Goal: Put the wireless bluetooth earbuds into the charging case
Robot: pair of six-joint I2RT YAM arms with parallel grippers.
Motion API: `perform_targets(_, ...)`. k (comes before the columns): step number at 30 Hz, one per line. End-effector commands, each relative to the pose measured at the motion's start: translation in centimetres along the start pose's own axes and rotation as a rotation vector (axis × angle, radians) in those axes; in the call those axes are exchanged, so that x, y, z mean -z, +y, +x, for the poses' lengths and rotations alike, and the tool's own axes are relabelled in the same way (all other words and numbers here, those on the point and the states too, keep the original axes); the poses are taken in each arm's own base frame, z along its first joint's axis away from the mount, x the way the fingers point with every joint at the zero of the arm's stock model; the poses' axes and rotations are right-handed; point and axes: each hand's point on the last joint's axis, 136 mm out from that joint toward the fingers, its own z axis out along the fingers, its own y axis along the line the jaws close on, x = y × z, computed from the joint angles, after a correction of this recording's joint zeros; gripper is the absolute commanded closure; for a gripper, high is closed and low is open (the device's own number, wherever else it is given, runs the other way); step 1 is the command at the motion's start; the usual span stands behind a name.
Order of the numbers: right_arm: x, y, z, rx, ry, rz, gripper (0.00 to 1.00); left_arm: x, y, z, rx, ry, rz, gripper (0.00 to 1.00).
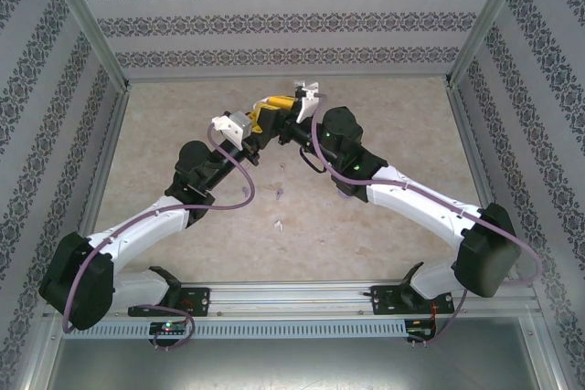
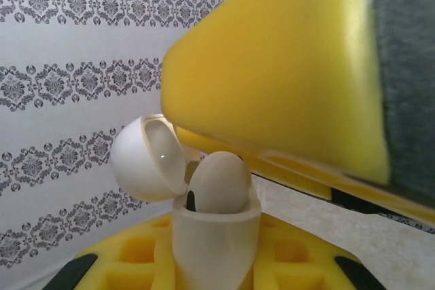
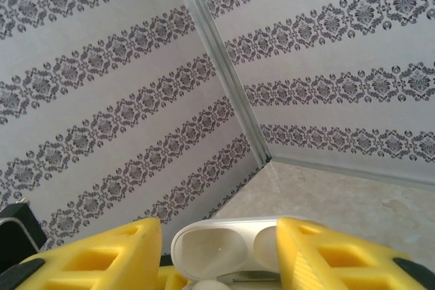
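- Left pincer point(image 1: 259, 125): closed on the lower body of the charging case point(image 2: 216, 242); the case is held upright, raised off the table point(image 1: 274, 258), over its far middle.
- Case lid point(image 2: 146, 157): swung open on its hinge and tipped to the left in the left wrist view; inner hollow is visible.
- One pale earbud point(image 2: 219, 183) sits in the case, its rounded head standing above the rim; a dark slit beside it marks the neighbouring slot; cannot tell whether that slot is filled.
- Right pincer point(image 3: 217, 256): jaws parted at a middling width, gripping nothing; the open lid lies between its two yellow fingers point(image 3: 102, 259) in the right wrist view; contact with the lid cannot be told.
- From the left wrist view, one finger of the right pincer looms blurred just above and right of the case.
- Whether any loose earbuds lie on the table cannot be told with certainty; the marks near its centre are too small.
- Patterned walls point(image 3: 102, 100) enclose the table on three sides.
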Motion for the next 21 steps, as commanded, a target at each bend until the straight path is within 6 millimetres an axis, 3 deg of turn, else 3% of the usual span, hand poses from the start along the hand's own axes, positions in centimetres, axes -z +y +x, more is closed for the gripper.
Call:
perform_targets(1, 0.2, -2.2, 2.0, -0.041, 0.064, 0.075, 0.46, 0.6, -1.9, -7.7, -0.049, -0.219, 0.066, 1.0)
perform_targets(6, 1.3, -1.3, -0.2, -0.098, 0.022, 0.03, 0.31, 0.6, -1.5, -7.3, -0.041, -0.216, 0.045, 1.0)
perform_targets(13, 5.2, 0.8, -3.3, -0.154, -0.005, -0.016, 0.28, 1.2, -0.4, -6.5, -0.038, -0.208, -0.028, 1.0)
perform_targets(17, 7.7, 0.0, -2.2, -0.188, 0.056, 0.054, 0.28, 2.0, 0.3, -6.2, -0.046, -0.204, -0.073, 1.0)
perform_targets(21, 10.7, -2.7, 1.2, -0.221, 0.165, 0.216, 0.28, 3.0, 0.9, -6.1, -0.052, -0.193, -0.111, 1.0)
